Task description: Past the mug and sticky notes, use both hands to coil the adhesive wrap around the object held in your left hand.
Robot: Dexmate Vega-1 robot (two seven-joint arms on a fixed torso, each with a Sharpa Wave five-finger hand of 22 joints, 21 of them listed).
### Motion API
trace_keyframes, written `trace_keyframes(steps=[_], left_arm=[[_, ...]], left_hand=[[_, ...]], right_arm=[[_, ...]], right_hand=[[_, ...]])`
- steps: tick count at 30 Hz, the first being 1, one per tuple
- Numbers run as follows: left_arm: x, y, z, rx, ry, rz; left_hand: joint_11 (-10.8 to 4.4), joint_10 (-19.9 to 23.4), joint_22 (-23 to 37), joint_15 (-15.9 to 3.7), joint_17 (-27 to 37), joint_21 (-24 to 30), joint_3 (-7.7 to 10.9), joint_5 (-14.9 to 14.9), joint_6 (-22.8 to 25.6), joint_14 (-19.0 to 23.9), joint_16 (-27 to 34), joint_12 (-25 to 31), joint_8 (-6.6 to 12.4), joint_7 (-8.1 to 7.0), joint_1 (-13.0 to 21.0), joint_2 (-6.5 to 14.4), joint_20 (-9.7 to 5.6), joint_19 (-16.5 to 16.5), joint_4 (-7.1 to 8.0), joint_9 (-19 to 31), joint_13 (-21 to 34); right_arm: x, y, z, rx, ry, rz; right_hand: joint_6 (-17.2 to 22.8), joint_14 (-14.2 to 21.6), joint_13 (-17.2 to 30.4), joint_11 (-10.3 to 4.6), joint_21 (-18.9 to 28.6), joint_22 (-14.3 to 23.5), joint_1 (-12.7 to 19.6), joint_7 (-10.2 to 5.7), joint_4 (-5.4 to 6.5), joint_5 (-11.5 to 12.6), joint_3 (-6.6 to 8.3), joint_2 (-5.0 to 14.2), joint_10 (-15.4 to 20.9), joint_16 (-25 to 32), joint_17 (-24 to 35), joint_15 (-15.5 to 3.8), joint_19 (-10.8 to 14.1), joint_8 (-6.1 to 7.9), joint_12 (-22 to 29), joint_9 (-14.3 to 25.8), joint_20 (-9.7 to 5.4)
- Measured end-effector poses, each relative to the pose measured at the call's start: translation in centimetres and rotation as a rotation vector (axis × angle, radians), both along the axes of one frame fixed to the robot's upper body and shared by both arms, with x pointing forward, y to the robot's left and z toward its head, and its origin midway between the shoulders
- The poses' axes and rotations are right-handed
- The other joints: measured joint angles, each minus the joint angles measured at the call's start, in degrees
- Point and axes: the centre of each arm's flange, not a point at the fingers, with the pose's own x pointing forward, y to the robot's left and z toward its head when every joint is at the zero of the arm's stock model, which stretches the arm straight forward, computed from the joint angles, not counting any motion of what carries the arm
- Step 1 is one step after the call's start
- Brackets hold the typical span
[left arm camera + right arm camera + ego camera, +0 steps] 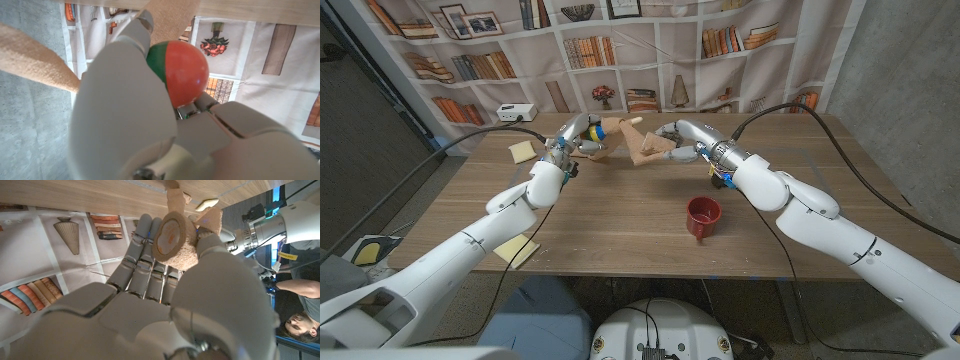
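Here, both hands were raised above the far part of the wooden tabletop (620, 215), beyond the red mug (703, 216). The left hand (567, 148) gripped a multicoloured object (595, 130); in the left wrist view its fingers (125, 120) were closed around a rounded part of that object (182, 70), coloured red and green. In the head view, yellow and blue parts and a pale wooden stick-like end showed past the hand.

The right hand (677, 140) held the roll of tan adhesive wrap (644, 146). In the right wrist view the roll (175, 240) was pinched between the thumb and the fingers (145, 255), its flat face turned toward the camera. A strip of wrap ran from the roll across to the object in the left hand; a stretch of this strip (35, 57) crossed the left wrist view beside the hand.

One yellow pad of sticky notes (523, 151) lay on the tabletop near the left hand, on its outer side. A second yellow pad (517, 249) lay at the near edge under the left forearm. The mug stood upright near the right forearm, well apart from both hands.

A bookshelf-printed backdrop (650, 50) hung behind the tabletop. A person (295, 300) was visible at the edge of the right wrist view.
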Motion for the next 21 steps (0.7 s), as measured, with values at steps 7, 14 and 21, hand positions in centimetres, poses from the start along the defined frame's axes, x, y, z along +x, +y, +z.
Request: trace_keyframes(steps=[7, 14, 21], left_arm=[[-1.6, -0.2, 0.2, 0.001, -0.041, -0.027], [-2.7, -0.4, 0.0, -0.003, -0.057, -0.045], [-3.3, -0.6, -0.3, -0.006, -0.059, -0.056]], left_hand=[[0.0, 0.0, 0.0, 0.0, 0.0, 0.0, 0.0, 0.0, 0.0, 0.0, 0.0, 0.0, 0.0, 0.0, 0.0, 0.0, 0.0, 0.0, 0.0, 0.0, 0.0], [0.0, 0.0, 0.0, 0.0, 0.0, -0.3, 0.0, 0.0, 0.0, 0.0, 0.0, 0.0, -0.01, 0.0, -0.1, 0.1, 0.0, 0.0, 0.0, 0.1, 0.0], [-0.14, 0.1, 0.0, 0.0, 0.0, -0.3, 0.0, 0.0, 0.0, 0.0, -0.2, 0.0, -0.01, 0.0, -0.1, 0.1, 0.0, 0.0, 0.0, 0.0, 0.0]], right_arm=[[0.4, -0.6, -0.7, 0.004, 0.002, -0.039], [0.8, -0.9, -0.9, 0.005, 0.008, -0.058], [2.1, -1.4, -0.8, 0.003, 0.023, -0.078]], right_hand=[[0.1, 0.0, -0.1, 0.29, 0.1, 0.0, 0.0, 0.11, 0.0, 0.0, 0.0, 0.0, 0.3, 0.0, 0.1, -0.02, 0.0, 0.0, -0.2, 0.0, 0.0], [0.1, 0.2, -0.1, 0.3, 0.6, 0.0, 0.0, 0.1, 0.0, 0.0, 0.0, 0.0, 0.3, -0.1, 0.3, 0.05, 0.0, -0.04, -0.3, 0.0, 0.01], [0.1, 0.2, 0.0, 0.3, 0.9, 0.0, 0.0, 0.09, 0.0, 0.0, 0.0, 0.0, 0.3, -0.2, 0.3, 0.05, -0.3, -0.21, -0.3, 0.0, 0.32]])
